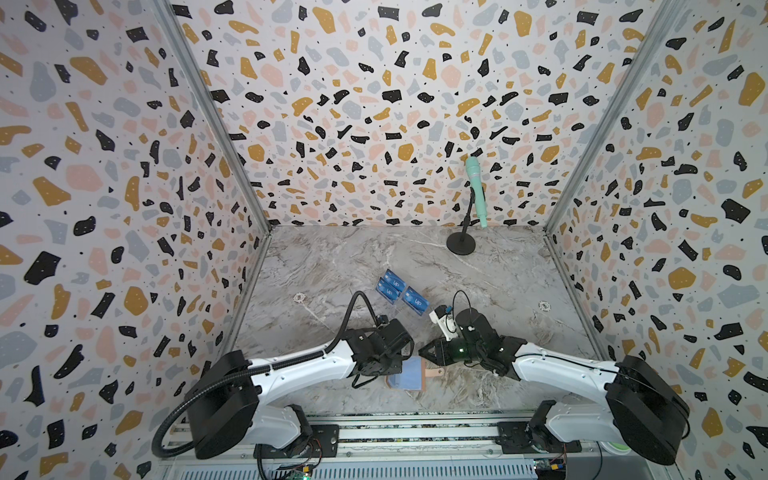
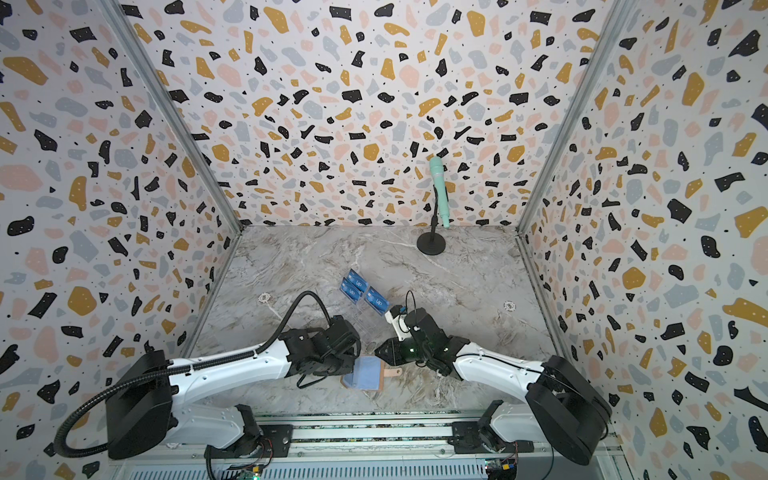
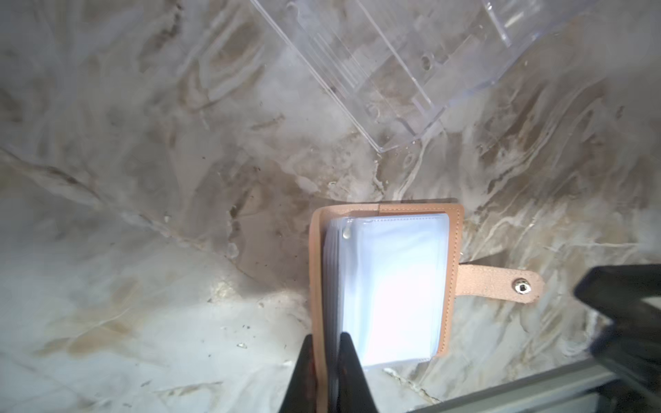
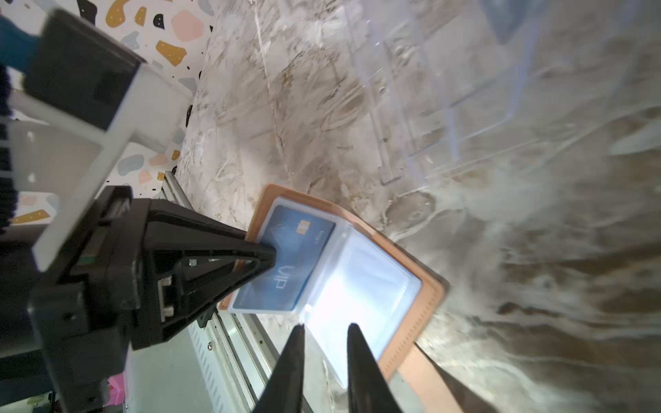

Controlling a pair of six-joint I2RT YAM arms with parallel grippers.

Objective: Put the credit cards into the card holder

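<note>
Our left gripper (image 3: 326, 339) clamps the cover of the salmon-pink leather booklet card holder (image 3: 453, 250), open at the front of the marble table (image 1: 498, 282). The right gripper (image 4: 326, 327) hovers, jaws slightly apart, empty. Left wrist shows blank sleeves; right wrist reveals a blue plastic VIP card (image 4: 286, 257) sleeved. Next, we'd fetch another from the clear acrylic stand (image 3: 393, 82).

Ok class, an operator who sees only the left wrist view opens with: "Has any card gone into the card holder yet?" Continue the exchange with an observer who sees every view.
Observer: Yes. The right wrist view shows a blue VIP card tucked inside the card holder.
Operator: Is the right gripper holding anything?
Observer: No, the right gripper stands open by the clear sleeves.
Operator: Any cards left?
Observer: Three blue cards stand in the acrylic stand, in both top views.
</note>
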